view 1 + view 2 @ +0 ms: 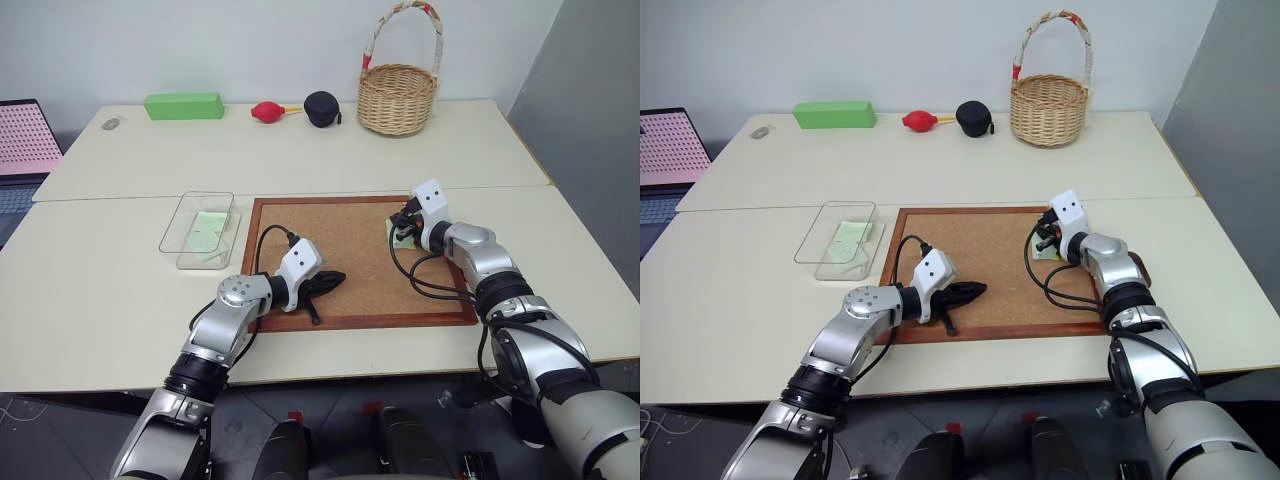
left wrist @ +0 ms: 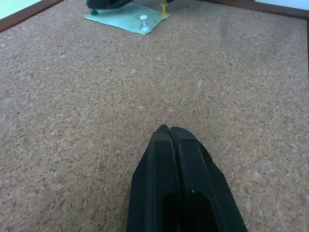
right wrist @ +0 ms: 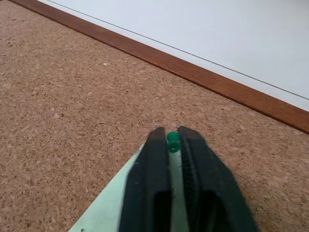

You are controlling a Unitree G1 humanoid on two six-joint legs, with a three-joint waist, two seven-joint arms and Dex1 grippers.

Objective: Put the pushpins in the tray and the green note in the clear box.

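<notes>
A pale green note (image 2: 126,17) lies on the cork board (image 1: 340,240) near its right edge, pinned by pushpins: a white one (image 2: 144,21) and a yellow one (image 2: 164,6). My right gripper (image 3: 172,133) is over the note (image 3: 108,205), shut on a green pushpin (image 3: 173,140) at its corner. Over the board's near left part my left gripper (image 2: 166,129) is shut and holds nothing. The clear box (image 1: 187,243) sits left of the board with a pale green slip (image 1: 210,228) inside. The tray is in view.
Along the table's far edge stand a thick green block (image 1: 183,105), a red blower (image 1: 268,110), a black case (image 1: 321,108) and a wicker basket (image 1: 398,95). A laptop (image 1: 25,140) sits off the table's left side. Cables trail from both wrists over the board.
</notes>
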